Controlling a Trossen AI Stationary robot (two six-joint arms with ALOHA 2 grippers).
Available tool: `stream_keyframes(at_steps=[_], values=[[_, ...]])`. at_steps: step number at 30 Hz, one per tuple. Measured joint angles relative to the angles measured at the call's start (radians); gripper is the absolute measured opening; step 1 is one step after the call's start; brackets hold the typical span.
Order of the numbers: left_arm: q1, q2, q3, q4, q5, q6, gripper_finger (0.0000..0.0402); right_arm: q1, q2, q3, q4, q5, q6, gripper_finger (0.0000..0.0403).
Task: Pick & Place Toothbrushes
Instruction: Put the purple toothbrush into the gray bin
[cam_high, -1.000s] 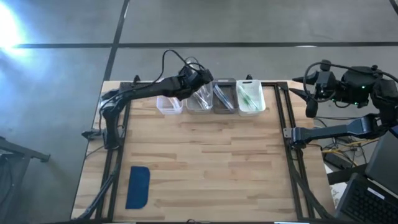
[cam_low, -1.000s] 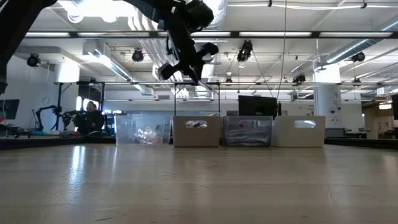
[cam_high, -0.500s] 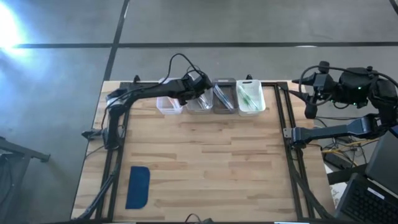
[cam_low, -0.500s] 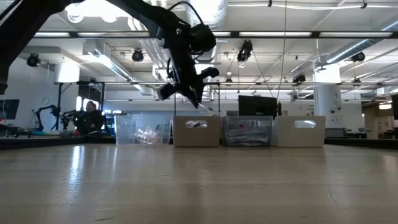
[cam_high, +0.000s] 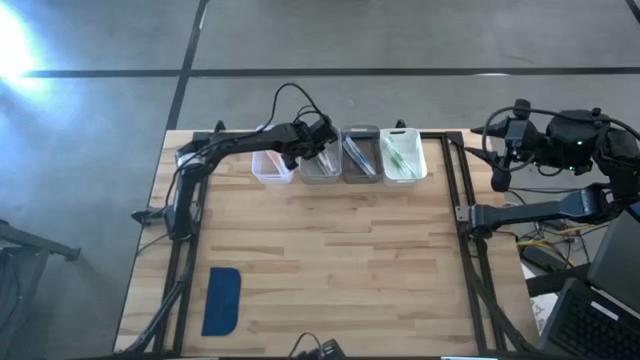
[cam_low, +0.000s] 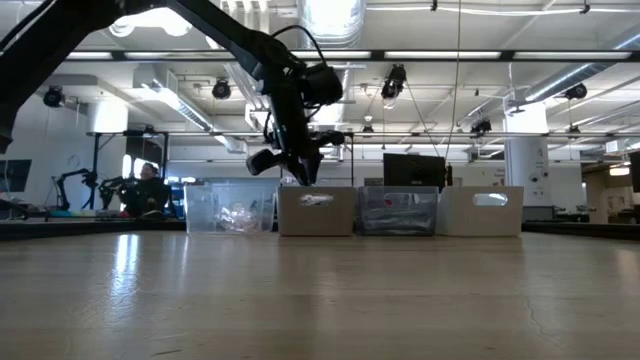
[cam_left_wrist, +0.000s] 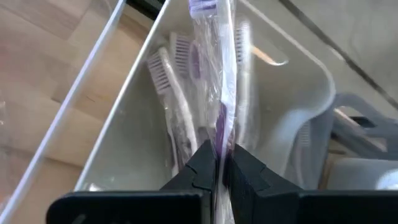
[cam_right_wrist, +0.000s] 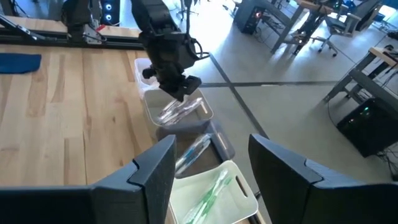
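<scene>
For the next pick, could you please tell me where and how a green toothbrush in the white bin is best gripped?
Probably mid-handle, from straight above. The green toothbrushes lie flat along the white bin, so the gripper's fingers should close across the thin handle, not along it. The right gripper is open and looks toward that bin.

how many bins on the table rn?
4, in a row along the far edge: clear bin, second bin under the left gripper, third bin, white bin.
</scene>
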Motion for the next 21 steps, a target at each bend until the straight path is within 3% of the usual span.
stream_keyframes(at_steps=[10,21], values=[[0.040,0.021,0.000,0.009,0.036,0.025,0.0023,0.000,-0.009,-0.002,-0.001,0.000,-0.005,0.0172],[0.061,0.021,0.000,0.010,0.070,0.095,0.0089,0.000,-0.009,-0.002,-0.001,0.000,-0.026,0.0149]])
